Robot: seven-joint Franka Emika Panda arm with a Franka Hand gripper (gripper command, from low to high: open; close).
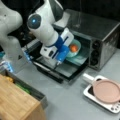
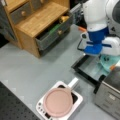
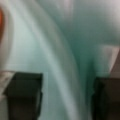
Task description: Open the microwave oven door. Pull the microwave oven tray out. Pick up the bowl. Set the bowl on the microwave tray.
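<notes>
The microwave oven (image 1: 100, 32) stands at a front view's right, and its door (image 1: 62, 71) is folded down open. The tray (image 1: 81, 59) sticks out of the opening. On the tray sits the pale teal bowl (image 1: 75, 48) with an orange lump in it. My gripper (image 1: 65, 54) reaches down at the bowl's near rim. In the wrist view the bowl's rim (image 3: 62, 37) runs between my two dark fingers (image 3: 23, 97), which are closed on it. In one front view the arm hides the fingertips. The bowl (image 2: 110, 62) and the door (image 2: 90, 67) show below the arm.
A pink plate (image 1: 107, 91) lies on a white slab (image 2: 75, 102) in front of the oven. A wooden cabinet (image 2: 37, 22) with an open drawer (image 2: 51, 36) holding small items stands across from the oven door. The arm's base (image 1: 10, 37) rises at a front view's left.
</notes>
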